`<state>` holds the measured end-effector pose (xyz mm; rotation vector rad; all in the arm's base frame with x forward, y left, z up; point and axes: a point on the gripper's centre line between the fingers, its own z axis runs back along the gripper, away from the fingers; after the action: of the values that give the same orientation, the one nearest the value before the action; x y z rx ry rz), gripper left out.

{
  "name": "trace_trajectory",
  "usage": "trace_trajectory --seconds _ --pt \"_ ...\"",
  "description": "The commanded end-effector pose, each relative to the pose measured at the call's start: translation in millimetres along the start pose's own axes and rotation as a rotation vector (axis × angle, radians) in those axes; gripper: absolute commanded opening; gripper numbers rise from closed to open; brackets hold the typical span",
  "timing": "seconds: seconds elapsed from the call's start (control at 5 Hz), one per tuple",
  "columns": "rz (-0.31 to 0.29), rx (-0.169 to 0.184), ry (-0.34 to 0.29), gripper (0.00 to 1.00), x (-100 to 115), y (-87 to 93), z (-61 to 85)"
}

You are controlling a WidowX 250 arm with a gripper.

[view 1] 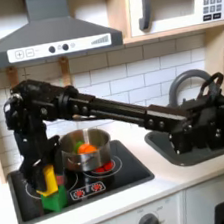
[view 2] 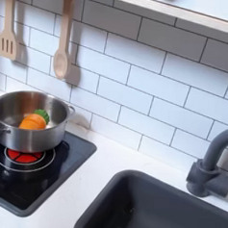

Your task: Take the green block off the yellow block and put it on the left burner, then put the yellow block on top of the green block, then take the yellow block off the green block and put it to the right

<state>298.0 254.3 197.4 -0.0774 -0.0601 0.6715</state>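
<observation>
We find the gripper (view 1: 38, 167) low over the front-left corner of the black cooktop (view 1: 133, 172) in the first exterior view, arm stretched in from the right. The yellow block (view 1: 48, 181) stands between the fingers, on top of the green block (view 1: 54, 201); the green block sits at the cooktop's front-left edge, on or just beside the left burner (view 1: 34, 189), whose red rings peek out beside it. Fingers are mostly open around the yellow block's top, but we cannot tell whether they actually clamp it.

A steel pot (view 1: 86, 148) sits on the other red ring behind, holding orange and green toy food (view 1: 86, 147). In the second exterior view we see the same pot (view 2: 29, 120) with its food (view 2: 32, 121), two wooden utensils (view 2: 62, 47) hanging on the white tile wall, and a dark sink (view 2: 148, 210) with a grey faucet (view 2: 211, 166) at the second exterior view's right.
</observation>
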Motion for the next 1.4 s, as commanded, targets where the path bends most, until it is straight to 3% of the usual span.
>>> trace_trajectory --seconds 0.0,0.4,1.2 --pt "-0.007 0.006 0.005 0.00 -4.2 -3.0 -7.7" --pt "-0.013 -0.002 -0.001 0.00 -4.2 -14.4 -1.8" --pt "0.008 0.009 -0.023 0.00 -0.2 -11.7 8.2"
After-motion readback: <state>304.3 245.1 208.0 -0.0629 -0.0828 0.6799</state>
